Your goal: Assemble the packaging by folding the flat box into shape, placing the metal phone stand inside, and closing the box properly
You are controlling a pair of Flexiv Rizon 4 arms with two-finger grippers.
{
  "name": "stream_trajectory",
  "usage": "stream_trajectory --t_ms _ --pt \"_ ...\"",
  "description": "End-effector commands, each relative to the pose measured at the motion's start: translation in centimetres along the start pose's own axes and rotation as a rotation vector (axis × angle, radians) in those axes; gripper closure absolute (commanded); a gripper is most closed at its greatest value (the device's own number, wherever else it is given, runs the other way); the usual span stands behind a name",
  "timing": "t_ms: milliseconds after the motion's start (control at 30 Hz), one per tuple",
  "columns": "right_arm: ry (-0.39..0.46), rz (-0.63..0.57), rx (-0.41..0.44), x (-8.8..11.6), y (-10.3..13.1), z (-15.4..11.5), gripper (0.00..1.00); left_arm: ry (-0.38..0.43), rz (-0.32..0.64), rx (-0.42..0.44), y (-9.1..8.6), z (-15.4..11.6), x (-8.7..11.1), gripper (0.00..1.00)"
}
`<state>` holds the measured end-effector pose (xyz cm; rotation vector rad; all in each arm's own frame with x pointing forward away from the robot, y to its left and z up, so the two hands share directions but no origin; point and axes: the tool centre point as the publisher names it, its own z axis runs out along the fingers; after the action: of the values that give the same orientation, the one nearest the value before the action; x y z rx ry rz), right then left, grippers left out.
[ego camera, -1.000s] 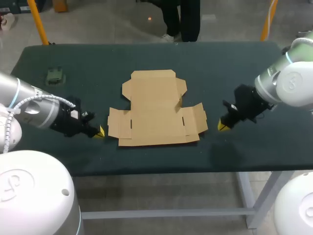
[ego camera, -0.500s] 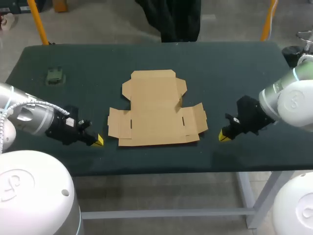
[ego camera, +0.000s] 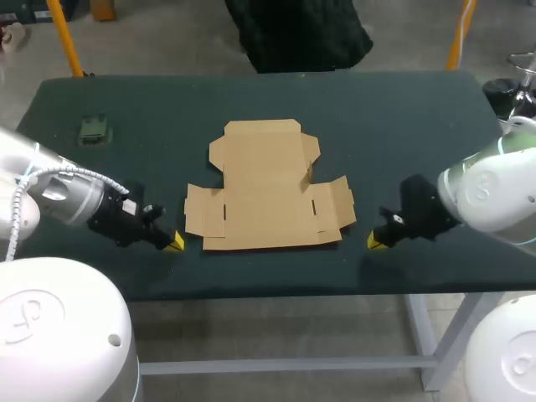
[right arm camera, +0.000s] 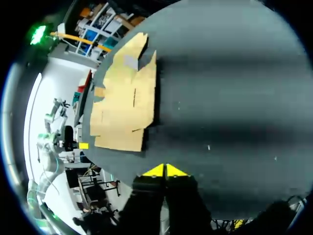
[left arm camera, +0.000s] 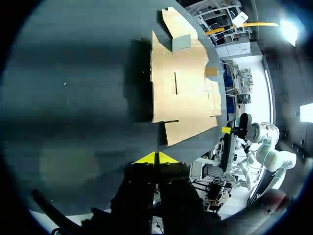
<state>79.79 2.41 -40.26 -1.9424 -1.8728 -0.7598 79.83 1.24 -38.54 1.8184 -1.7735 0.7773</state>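
Note:
A flat brown cardboard box blank (ego camera: 270,188) lies unfolded in the middle of the dark table (ego camera: 402,126), also seen ahead of each gripper as the box blank (left arm camera: 183,81) and the box blank (right arm camera: 124,98). A small green metal phone stand (ego camera: 94,130) rests at the far left. My left gripper (ego camera: 173,243) hovers low near the front edge, just left of the blank's front-left flap, shut and empty; its yellow tips (left arm camera: 156,157) meet. My right gripper (ego camera: 376,242) sits right of the blank's front-right flap, likewise shut and empty, yellow tips (right arm camera: 165,170) together.
A dark-clothed person (ego camera: 297,33) stands just beyond the far edge, not touching the table. The table's front edge (ego camera: 276,289) runs close behind both grippers. Bare cloth spreads to the right of the blank and behind it.
Both grippers slid toward the front edge and a little inward, staying shut. The cardboard and phone stand have not moved. The person behind the table shifted.

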Motion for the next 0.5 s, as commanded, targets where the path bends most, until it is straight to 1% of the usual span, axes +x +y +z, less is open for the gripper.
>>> stream_trajectory --t_ms 33,500 --pt "-0.002 -0.004 -0.011 0.0 0.0 0.7 1.0 -0.003 -0.006 -0.033 -0.8 1.0 -0.4 1.0" --pt "0.02 -0.042 -0.014 0.9 0.9 1.9 1.0 -0.019 -0.034 -0.048 -0.6 2.5 -0.2 1.0"
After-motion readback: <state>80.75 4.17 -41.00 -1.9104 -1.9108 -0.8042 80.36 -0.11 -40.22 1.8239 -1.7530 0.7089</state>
